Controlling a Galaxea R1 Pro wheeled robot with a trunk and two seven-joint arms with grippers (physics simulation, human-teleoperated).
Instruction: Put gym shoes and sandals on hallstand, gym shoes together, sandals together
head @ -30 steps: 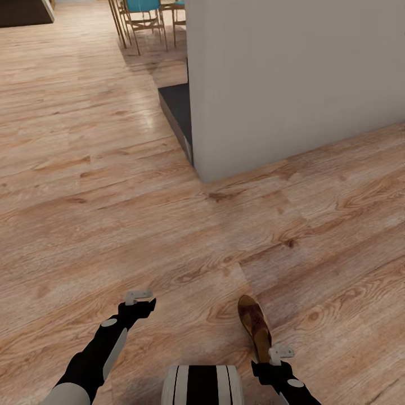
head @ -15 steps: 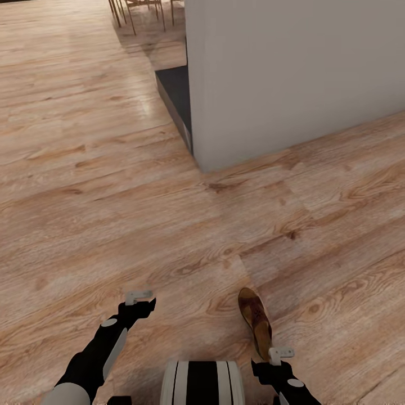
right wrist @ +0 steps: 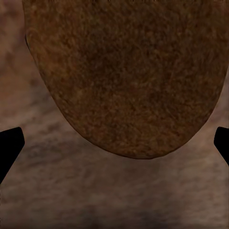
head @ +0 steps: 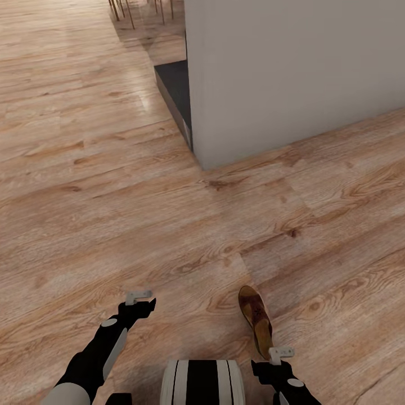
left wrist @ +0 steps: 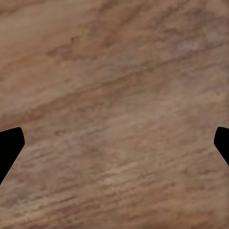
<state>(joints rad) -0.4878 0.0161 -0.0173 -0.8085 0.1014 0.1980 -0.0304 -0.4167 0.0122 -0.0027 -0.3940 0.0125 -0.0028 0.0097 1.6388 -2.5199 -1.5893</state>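
- Lower right of the head view: we see one brown leather sandal (head: 256, 320) lying flat on the wood-plank corridor floor (head: 112, 225), toe pointing up the frame.
- The right gripper (head: 279, 354) hangs just at the sandal's near end; in the right wrist view the sandal (right wrist: 124, 76) sits between the dark fingertips (right wrist: 9, 143), jaws spread wide, nothing clamped.
- Lower left: the left gripper (head: 138, 295) hovers over bare planks (left wrist: 114, 114), jaws likewise apart.
- Upper right: a grey wall (head: 292, 73) with a dark step (head: 174, 90) beside it.
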